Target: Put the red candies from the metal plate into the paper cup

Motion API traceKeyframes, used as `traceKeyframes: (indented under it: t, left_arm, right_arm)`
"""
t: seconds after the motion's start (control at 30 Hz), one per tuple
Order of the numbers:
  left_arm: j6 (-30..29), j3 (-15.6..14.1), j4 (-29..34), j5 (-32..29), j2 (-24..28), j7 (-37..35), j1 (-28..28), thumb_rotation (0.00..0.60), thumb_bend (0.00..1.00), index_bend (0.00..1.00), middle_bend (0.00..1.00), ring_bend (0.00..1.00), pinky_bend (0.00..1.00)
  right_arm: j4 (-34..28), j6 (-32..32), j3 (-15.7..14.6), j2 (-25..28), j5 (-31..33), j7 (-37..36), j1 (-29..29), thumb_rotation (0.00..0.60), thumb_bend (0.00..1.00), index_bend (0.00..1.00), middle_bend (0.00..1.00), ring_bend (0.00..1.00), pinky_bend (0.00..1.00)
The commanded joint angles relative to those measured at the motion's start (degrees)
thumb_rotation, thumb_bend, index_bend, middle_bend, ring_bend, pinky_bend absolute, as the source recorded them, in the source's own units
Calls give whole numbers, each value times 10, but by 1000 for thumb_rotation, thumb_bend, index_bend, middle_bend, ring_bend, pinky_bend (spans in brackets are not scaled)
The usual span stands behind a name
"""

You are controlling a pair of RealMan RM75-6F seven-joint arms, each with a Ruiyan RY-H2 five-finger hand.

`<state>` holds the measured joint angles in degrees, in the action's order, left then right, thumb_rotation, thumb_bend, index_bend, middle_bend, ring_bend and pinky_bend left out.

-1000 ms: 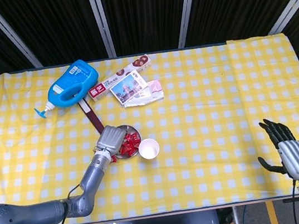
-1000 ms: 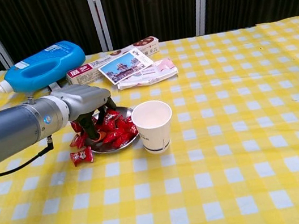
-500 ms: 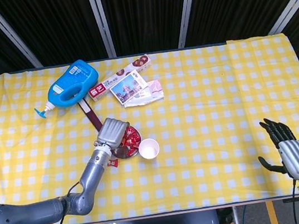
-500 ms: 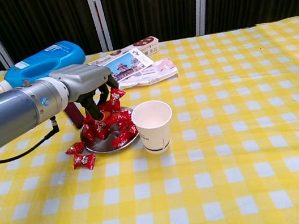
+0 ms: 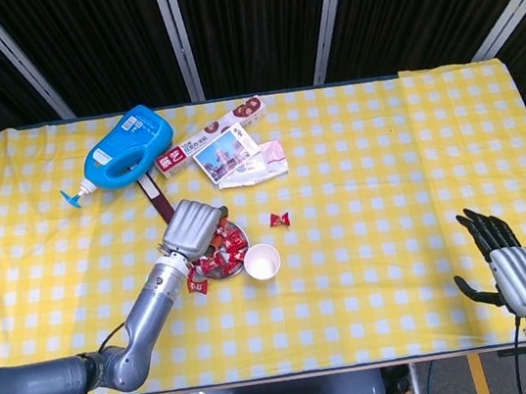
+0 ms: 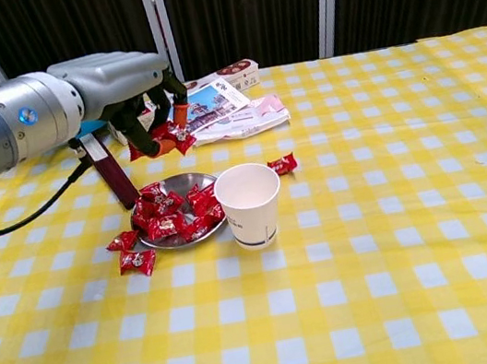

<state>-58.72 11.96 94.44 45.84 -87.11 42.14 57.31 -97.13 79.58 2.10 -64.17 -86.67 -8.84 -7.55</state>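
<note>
Red candies (image 6: pixel 166 136) now hang pinched in my left hand (image 6: pixel 115 87), lifted off the metal plate (image 6: pixel 180 235); one strayed beyond the paper cup (image 6: pixel 249 204).

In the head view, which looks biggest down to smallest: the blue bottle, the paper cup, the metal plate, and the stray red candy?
1. Blue bottle
2. Metal plate, partly hidden by the robot hand, so only roughly judged against the cup
3. Paper cup
4. Stray red candy
</note>
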Motion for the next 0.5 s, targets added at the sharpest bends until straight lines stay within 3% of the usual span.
traceKeyframes:
  t: [0.03,0.5]
  left_arm:
    - [-3,7,16,0,1,9,10,600,437,563,656,914,948]
    - [1,2,-5,-33,-82,47,59,600,424,539,633,914,948]
  right_arm:
    - [0,0,1,0,1,-1,0,600,388,0,0,0,0]
    - [-2,2,1,3,-2,-9,1,600,387,0,0,0,0]
